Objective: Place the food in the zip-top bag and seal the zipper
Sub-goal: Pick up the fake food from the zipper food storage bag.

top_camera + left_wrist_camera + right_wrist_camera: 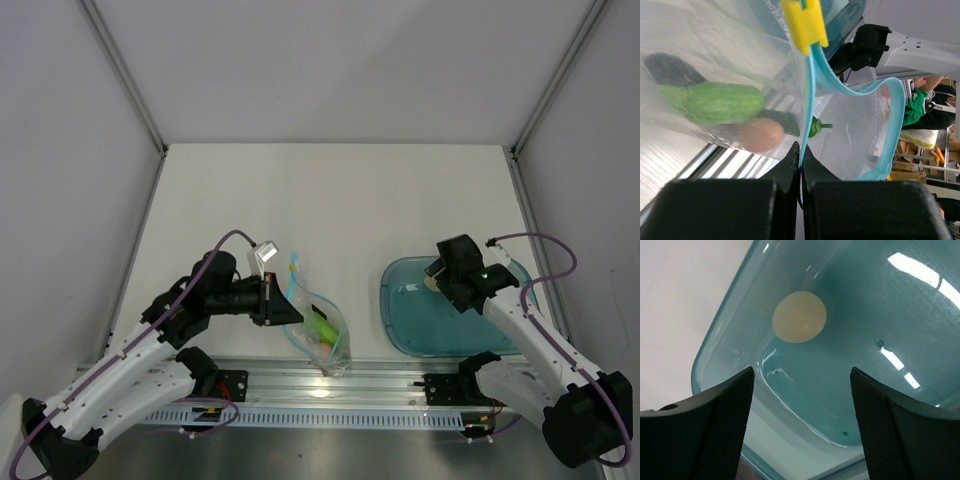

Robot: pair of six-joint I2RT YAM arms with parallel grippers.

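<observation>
My left gripper is shut on the light blue zipper edge of the clear zip-top bag, holding its mouth open. In the left wrist view the bag holds the light green cucumber, the pink egg, the dark purple eggplant and a bit of dark green pepper. A yellow slider sits on the zipper. My right gripper is open above the teal tray, over the cream egg lying in the tray.
A metal rail with the arm bases runs along the table's near edge, just in front of the bag and the tray. White walls close in the table on both sides and at the back.
</observation>
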